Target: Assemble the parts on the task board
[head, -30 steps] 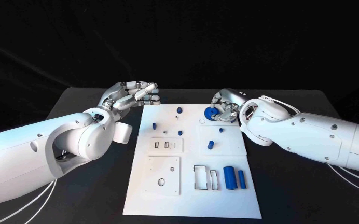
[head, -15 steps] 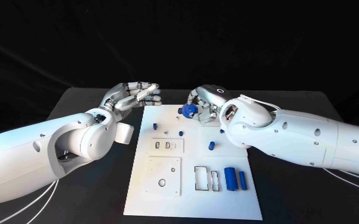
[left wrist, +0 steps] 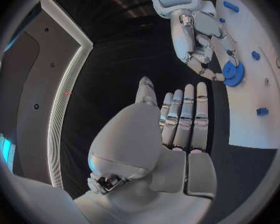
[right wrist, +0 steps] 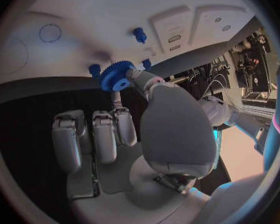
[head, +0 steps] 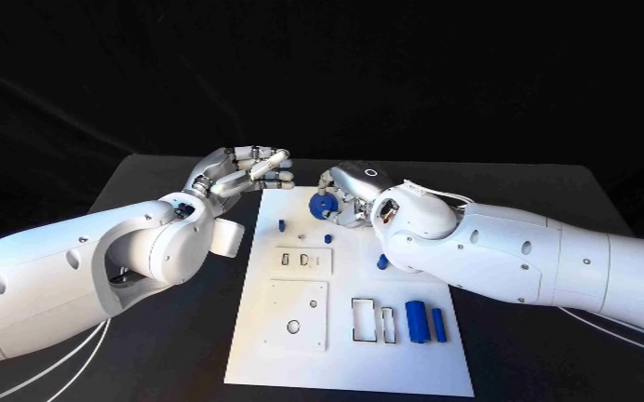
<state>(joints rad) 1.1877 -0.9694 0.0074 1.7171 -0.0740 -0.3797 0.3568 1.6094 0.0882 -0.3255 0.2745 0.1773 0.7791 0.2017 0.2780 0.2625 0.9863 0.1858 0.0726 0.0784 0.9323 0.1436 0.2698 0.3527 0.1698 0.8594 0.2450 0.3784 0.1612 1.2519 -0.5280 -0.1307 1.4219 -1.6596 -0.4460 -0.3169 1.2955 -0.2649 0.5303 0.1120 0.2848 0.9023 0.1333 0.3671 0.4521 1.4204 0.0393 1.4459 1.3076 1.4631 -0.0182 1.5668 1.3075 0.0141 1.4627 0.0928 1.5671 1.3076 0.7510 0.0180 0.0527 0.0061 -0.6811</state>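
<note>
A black table [head: 161, 174] spans the lower half of the frame — its dark top showing left and right — with black backdrop [head: 322, 48] above.

Your right hand [head: 345, 199] pinches a blue gear [head: 322, 205] over the board's far end; your left hand [head: 246, 171] hovers empty, fingers loosely curled.
</note>
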